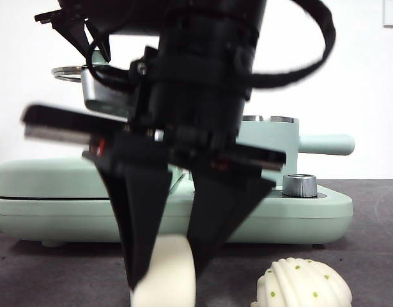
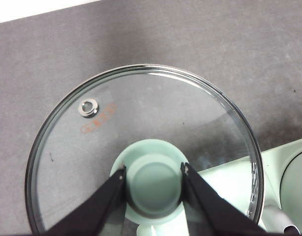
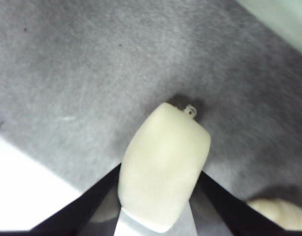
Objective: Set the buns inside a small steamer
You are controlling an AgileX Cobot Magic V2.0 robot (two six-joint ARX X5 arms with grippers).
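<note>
Two grippers are at work, and we can match each by its wrist view. Our right gripper (image 1: 163,268) fills the middle of the front view, big and dark, its jaws closed on the smooth bun (image 1: 165,272) — the pale loaf sits pinched between them, one jaw on each long side, above the grey desk (image 1: 68,275). From the right wrist view the same smooth bun (image 3: 163,172) juts out past the jaw tips, with the desk blurred beneath it; we cannot tell whether it touches the desk. The ridged bun (image 1: 305,284) with green dots lies on the desk near it, apart from the gripper. Our left gripper (image 2: 153,178) has its jaws closed on the green knob (image 2: 153,179) of the glass lid (image 2: 92,147), one jaw against each side of the knob. Behind the right gripper stands the flat mint green griddle (image 1: 49,192), and over it we see the straight handle (image 1: 327,144), steel rim and part of the green side of the small steamer (image 1: 273,137).
</note>
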